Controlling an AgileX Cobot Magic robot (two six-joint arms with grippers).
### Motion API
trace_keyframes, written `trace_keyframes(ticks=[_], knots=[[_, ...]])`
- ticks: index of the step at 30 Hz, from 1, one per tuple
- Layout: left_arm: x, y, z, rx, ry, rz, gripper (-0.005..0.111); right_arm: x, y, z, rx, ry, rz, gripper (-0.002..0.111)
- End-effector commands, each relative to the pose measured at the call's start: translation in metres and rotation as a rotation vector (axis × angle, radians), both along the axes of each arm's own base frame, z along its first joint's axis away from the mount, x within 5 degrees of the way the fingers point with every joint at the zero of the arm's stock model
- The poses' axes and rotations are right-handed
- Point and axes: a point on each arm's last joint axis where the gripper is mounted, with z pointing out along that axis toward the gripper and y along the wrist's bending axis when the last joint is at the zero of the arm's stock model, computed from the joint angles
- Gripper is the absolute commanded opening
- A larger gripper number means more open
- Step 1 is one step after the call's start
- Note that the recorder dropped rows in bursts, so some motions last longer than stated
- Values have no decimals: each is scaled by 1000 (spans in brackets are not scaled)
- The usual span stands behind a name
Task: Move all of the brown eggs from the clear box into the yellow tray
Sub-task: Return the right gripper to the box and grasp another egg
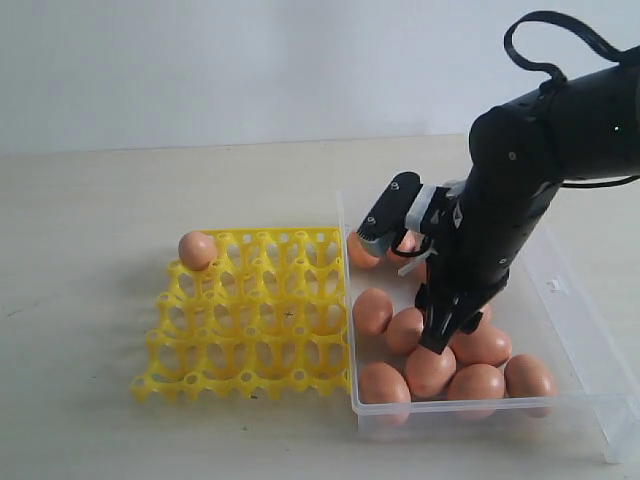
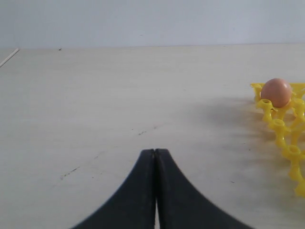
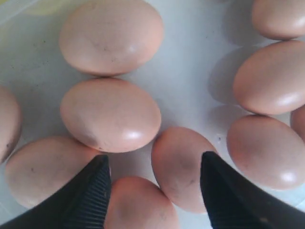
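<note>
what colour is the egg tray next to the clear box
The egg tray is bright yellow, seen best in the exterior view.

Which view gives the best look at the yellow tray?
The exterior view: the whole tray shows, with one egg in a corner cup. The left wrist view catches only that corner at its edge; the right wrist view shows only a blurred sliver of it.

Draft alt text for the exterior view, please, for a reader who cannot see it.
The right gripper hangs among brown eggs in a clear box. Left of the box lies a yellow tray, with one egg in its back left corner cup.
</note>
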Motion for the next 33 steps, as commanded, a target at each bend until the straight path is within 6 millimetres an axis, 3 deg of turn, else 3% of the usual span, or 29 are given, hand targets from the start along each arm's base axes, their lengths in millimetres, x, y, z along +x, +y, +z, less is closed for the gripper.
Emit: trace_keyframes(ticks=[1, 11, 14, 18, 19, 24, 28, 33], knots=[[0, 0, 3, -10, -24, -3, 0, 5, -2, -11, -25, -13, 27, 56], [0, 0, 3, -10, -24, -3, 0, 16, -12, -29, -55, -9, 15, 53], [0, 0, 3, -10, -24, -3, 0, 16, -12, -30, -56, -7, 14, 37], [0, 0, 3, -10, -24, -3, 0, 16, -13, -29, -58, -2, 5, 0], [0, 0, 3, -10, -24, -3, 0, 15, -14, -27, -56, -2, -7, 0], [0, 0, 3, -10, -24, -3, 0, 18, -11, 4, 31, -133, -44, 0], [0, 0, 3, -10, -24, -3, 0, 26, 0, 47, 318, -365, -193, 0], [0, 0, 3, -10, -24, -3, 0, 33, 30, 72, 623, -581, -263, 0]])
